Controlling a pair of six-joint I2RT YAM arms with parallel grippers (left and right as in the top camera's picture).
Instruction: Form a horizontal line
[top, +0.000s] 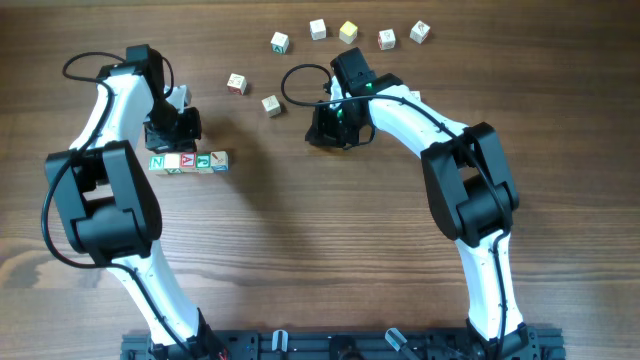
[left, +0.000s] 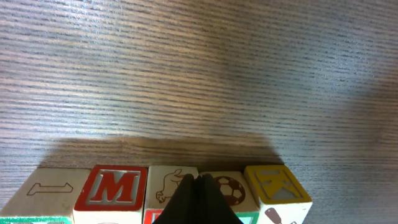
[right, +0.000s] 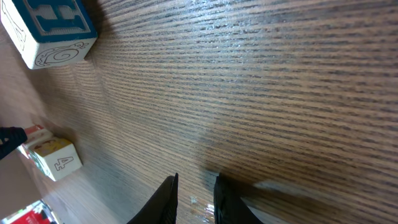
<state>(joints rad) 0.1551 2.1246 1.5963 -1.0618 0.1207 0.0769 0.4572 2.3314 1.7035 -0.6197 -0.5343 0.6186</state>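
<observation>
The horizontal line (top: 188, 161) is a short row of several white letter cubes left of centre, a green N at its left end. In the left wrist view the row (left: 118, 190) runs along the bottom edge: a red M, an animal, a football and a yellow-topped cube (left: 275, 185) at the right end. My left gripper (top: 184, 146) (left: 198, 180) is shut, its tips resting against the far side of the row's middle cubes and holding nothing. My right gripper (top: 335, 136) (right: 196, 182) hangs low over bare wood right of centre, its jaws a narrow gap apart with nothing between them.
Several loose cubes lie in an arc at the back (top: 348, 32), and two more sit nearer the middle (top: 236, 83) (top: 271, 104). The right wrist view shows a blue-topped cube (right: 50, 28) and a cube marked 4 (right: 57, 160) to its left.
</observation>
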